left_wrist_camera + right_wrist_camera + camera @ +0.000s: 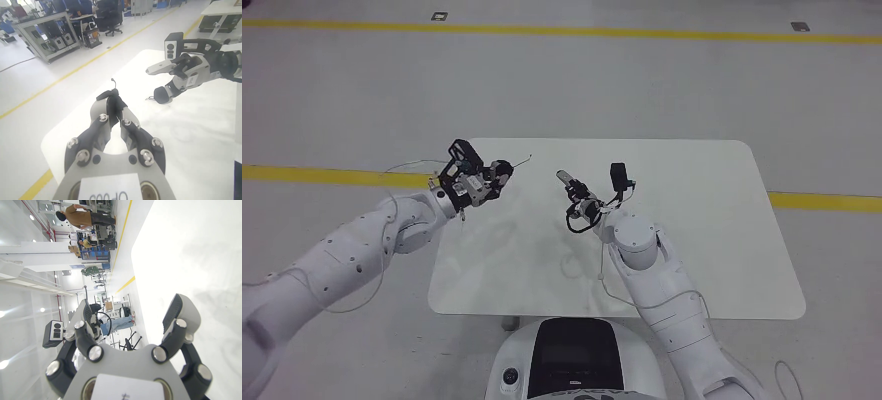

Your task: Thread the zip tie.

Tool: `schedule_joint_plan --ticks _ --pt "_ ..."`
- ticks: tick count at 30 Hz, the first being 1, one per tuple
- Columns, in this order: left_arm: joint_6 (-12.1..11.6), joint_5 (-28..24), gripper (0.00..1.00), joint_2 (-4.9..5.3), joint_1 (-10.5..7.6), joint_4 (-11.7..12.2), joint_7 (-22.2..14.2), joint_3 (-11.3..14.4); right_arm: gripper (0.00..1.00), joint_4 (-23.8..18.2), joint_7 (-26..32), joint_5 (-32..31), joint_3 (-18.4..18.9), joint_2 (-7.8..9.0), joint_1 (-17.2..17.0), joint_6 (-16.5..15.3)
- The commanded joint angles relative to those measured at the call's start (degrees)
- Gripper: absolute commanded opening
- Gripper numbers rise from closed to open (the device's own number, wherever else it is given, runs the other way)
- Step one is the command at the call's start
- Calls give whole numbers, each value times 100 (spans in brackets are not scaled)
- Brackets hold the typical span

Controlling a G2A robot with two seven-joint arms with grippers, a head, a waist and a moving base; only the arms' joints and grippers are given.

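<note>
Black, thin zip tie [114, 83] pokes from clamped left hand [114, 98]; right hand [130, 300] gapes.

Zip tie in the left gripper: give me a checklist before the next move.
1. Left gripper shut on the zip tie: ok.
2. Tie end free beyond the fingers: ok, a short stub sticks out.
3. Right gripper open to receive: ok, jaws wide apart.
4. Right gripper holding the tie's other end: not ok, nothing sits between its fingers.
5. Grippers clear of each other: ok, there is a gap between them above the table.
6. Which end sticks out, head or tail: cannot tell.
</note>
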Motion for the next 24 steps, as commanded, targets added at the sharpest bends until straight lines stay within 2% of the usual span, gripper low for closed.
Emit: schedule_joint_plan --ticks 1,9,13,19,22,24 --pt "0 -141 0 25 39 -115 -177 0 100 0 0 0 0 0 0 0" --pt "0 -823 0 194 103 -705 -916 0 100 0 0 0 0 0 0 0" --pt "0 -1056 0 266 88 -774 -1308 0 100 0 0 0 0 0 0 0" --pt "0 -1505 0 339 135 -930 -1694 0 100 0 0 0 0 0 0 0" --pt "0 -1559 0 371 194 -1095 -1724 0 100 0 0 0 0 0 0 0" --pt "0 -1559 0 371 194 -1095 -1724 0 100 0 0 0 0 0 0 0"
